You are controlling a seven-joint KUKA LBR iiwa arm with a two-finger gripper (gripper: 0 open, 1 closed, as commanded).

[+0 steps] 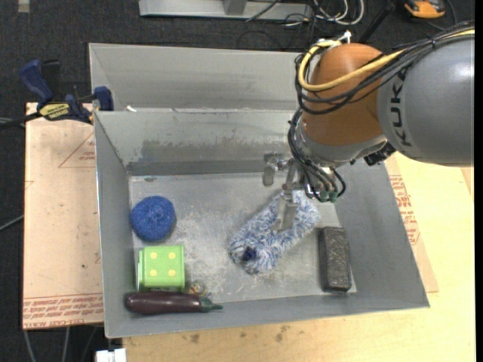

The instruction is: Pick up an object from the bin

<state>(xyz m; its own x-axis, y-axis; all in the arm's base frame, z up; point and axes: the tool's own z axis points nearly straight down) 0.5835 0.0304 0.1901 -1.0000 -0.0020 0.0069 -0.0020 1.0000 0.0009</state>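
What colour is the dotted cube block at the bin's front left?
The dotted cube block is bright green with pale yellow dots, clearest in the camera view.

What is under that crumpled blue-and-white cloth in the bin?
The blue-and-white cloth lies on the grey floor of the bin, which shows around its edges. Anything beneath its folds is covered and cannot be seen.

Orange wrist cover (343, 96) is blocking the bin's (189, 74) far right corner, the grey arm (445, 104) runs off the right edge, and the gripper (287, 202) is masking part of the blue-and-white cloth (264, 243) underneath.
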